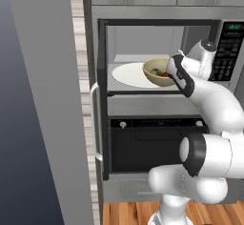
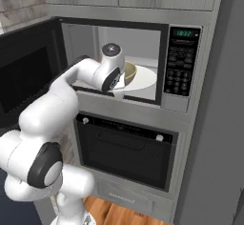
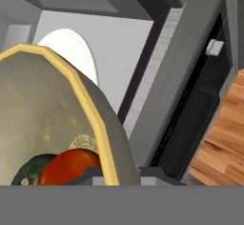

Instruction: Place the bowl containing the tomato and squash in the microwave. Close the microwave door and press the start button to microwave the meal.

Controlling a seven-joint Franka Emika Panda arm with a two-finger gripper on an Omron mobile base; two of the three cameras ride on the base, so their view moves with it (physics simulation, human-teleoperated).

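The pale yellow-tan bowl (image 1: 153, 72) (image 2: 130, 73) (image 3: 47, 109) is inside the open microwave (image 1: 228, 52) (image 2: 181, 66), low over the right part of the white turntable plate (image 1: 127, 74) (image 2: 146, 79) (image 3: 71, 52). In the bowl lie the red tomato (image 3: 71, 166) (image 1: 164, 75) and the dark green squash (image 3: 29, 172). My gripper (image 1: 171, 74) (image 3: 114, 175) reaches in from the right and is shut on the bowl's near rim. The microwave door (image 1: 101, 100) (image 2: 28, 76) stands swung wide open to the left, with its white handle (image 1: 94, 124) facing out.
A black-fronted oven (image 1: 152, 145) (image 2: 126, 148) sits right under the microwave. A tall grey wall panel (image 1: 43, 100) stands close behind the open door on the left. Cabinets run above, and wood floor (image 3: 221, 133) lies below.
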